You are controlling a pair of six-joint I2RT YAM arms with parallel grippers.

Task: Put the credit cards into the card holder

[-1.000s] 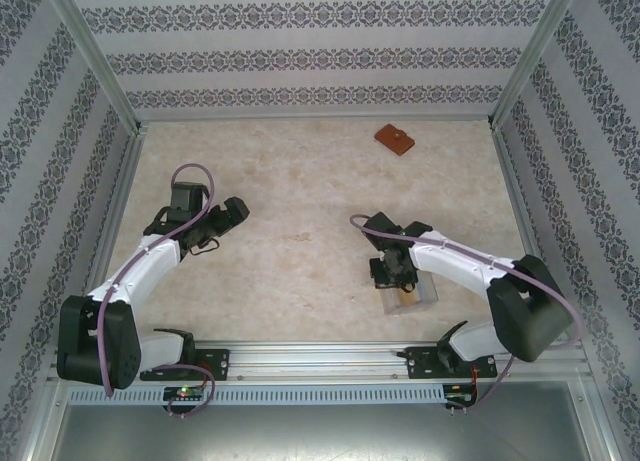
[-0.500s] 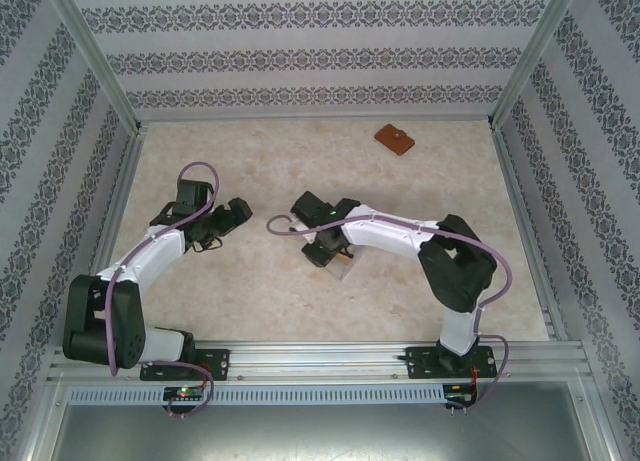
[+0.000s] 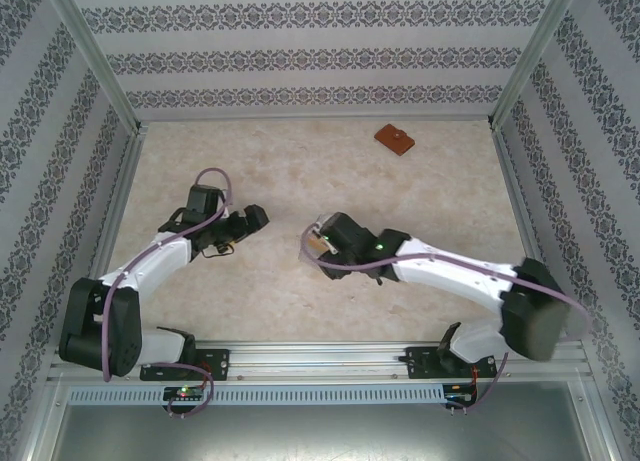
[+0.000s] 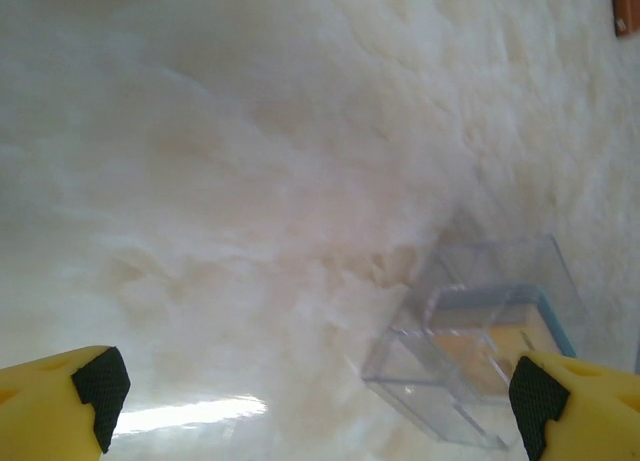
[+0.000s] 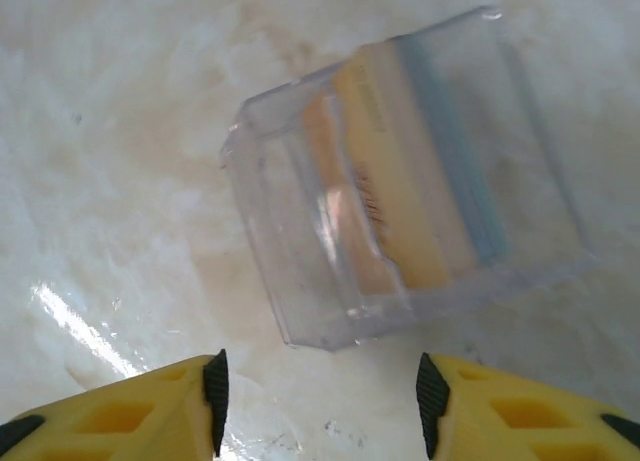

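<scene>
Notably, within the last second my right arm had carried the clear case [image 5: 290, 276] from the near right of the worktop [image 3: 300, 161] to its middle, close to the left hand [image 4: 318, 391]. The right hand [image 5: 320, 401] stood spread, with the case lying just beyond its fingertips. The left hand was spread and empty. The credit cards [image 5: 392, 196] remained inside the case. The card holder [image 3: 395, 139] lay well apart, at the far side. I judged both arms now placed to extract cards.

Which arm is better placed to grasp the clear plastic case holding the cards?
Right. Its open yellow fingers face the transparent plastic case of orange-tan and pale blue cards directly; it lies off-centre by the left arm's fingers.
</scene>
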